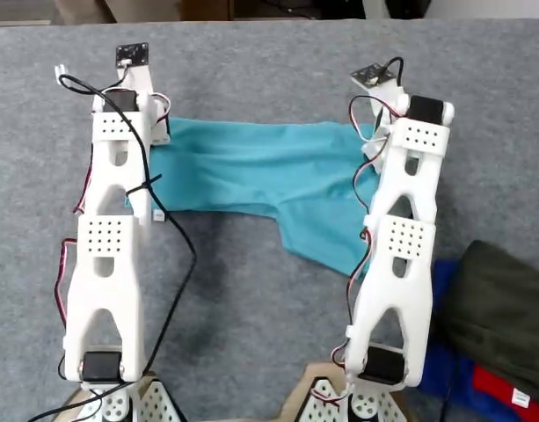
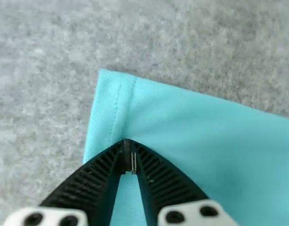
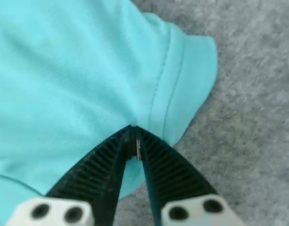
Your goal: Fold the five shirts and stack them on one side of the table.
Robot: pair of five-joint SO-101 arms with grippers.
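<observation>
A teal shirt (image 1: 260, 171) lies spread across the grey table between the two arms, with one flap hanging toward the front at the right. My left gripper (image 2: 128, 153) is shut on the teal shirt (image 2: 205, 141) close to a hemmed corner, at the cloth's left end (image 1: 159, 132). My right gripper (image 3: 134, 141) is shut on the teal shirt (image 3: 64, 70) beside a stitched hem, at the cloth's right end (image 1: 367, 141). In the high view both arms cover their own fingertips.
A pile of other shirts sits at the front right: a dark green one (image 1: 502, 308) on top of a blue one (image 1: 445, 360) and a red one (image 1: 502, 391). Grey felt table (image 1: 251, 70) extends behind and in front of the teal shirt.
</observation>
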